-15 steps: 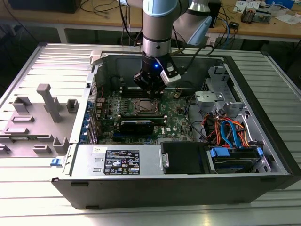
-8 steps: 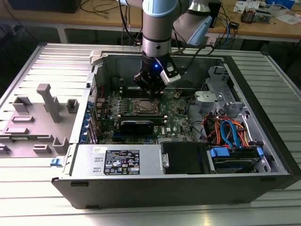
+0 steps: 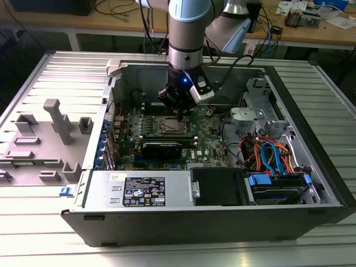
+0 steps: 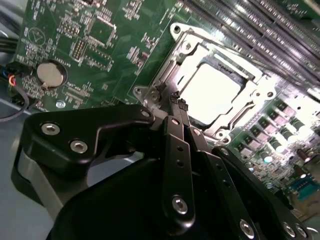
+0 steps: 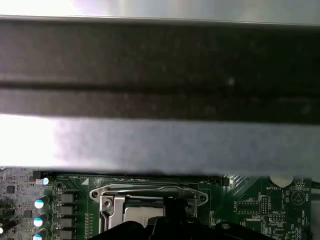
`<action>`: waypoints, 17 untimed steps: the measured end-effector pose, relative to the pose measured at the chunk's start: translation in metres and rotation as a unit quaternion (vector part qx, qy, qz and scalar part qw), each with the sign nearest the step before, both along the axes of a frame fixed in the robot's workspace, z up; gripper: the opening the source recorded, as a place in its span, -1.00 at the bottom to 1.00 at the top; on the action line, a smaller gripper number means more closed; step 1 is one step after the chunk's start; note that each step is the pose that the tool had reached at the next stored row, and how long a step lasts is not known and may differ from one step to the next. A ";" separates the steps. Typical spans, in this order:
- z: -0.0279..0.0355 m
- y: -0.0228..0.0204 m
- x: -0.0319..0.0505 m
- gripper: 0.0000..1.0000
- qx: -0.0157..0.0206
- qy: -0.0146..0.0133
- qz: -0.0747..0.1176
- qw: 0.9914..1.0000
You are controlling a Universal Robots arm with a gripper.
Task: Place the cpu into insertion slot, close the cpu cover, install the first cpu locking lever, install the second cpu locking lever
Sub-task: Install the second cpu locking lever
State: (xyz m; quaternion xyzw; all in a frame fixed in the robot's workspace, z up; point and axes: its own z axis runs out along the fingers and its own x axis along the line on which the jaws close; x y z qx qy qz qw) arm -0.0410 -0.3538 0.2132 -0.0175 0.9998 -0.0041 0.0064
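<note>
Grooved metal tabletop carries an open computer case, and behind it we see wooden benches with cables. Inside the case lies the green motherboard, and the arm reaches down over it from above.

We see the cpu already seated in the insertion slot; its pale metal top shines bright in the second wrist view. The cpu cover lies flat around the chip, so we judge that the first two steps are done. In the first wrist view a thin wire lever runs along one edge of the socket frame, but we cannot tell whether it is hooked or not.

The gripper has its fingers pressed together, holding nothing, and the tips stand just at the corner of the socket frame. We judge that the work is now at the locking levers, and at least one is left to do.
</note>
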 end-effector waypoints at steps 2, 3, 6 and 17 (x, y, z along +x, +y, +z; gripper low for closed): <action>0.0001 -0.0033 0.0000 -0.79 0.000 0.000 0.000 1.000; 0.0000 -0.0057 0.0000 -0.79 0.000 0.000 0.000 1.000; 0.0000 -0.0097 0.0000 -0.79 0.000 0.000 0.000 1.000; 0.0068 -0.0111 0.0000 -0.79 0.000 0.000 0.000 1.000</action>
